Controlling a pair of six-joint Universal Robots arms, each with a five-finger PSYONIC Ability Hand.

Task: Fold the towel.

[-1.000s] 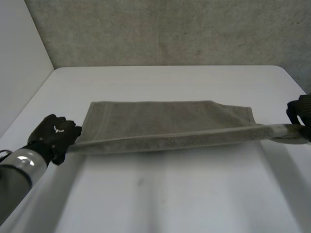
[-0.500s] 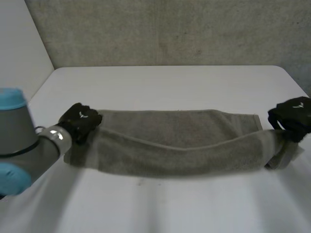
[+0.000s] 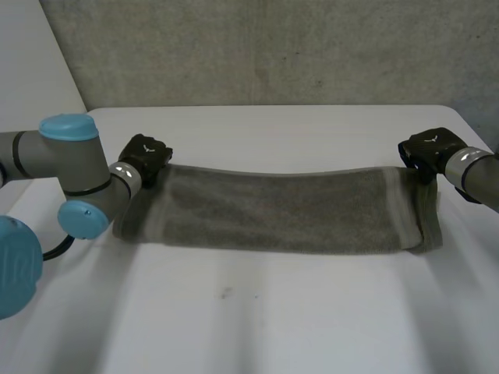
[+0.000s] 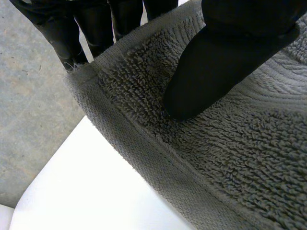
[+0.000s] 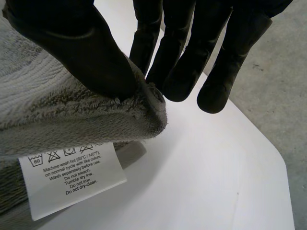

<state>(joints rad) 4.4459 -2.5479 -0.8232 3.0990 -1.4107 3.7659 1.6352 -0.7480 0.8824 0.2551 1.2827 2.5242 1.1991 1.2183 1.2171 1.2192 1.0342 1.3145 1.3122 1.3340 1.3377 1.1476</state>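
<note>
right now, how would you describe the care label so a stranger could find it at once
A long grey terry towel lies across the white table. At the end pinched by the right hand, under that corner, sits a small white rectangular care label. It is the one smooth, printed thing: washing symbols above lines of black text.

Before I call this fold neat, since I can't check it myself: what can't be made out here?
- Head view: the towel's lower layer, covered by the upper one; whether far edges match is unclear.
- Head view: fingers of the left hand and right hand, hidden by the hands' own backs.
- Left wrist view: ends of the fingers, behind the towel's edge.
</note>
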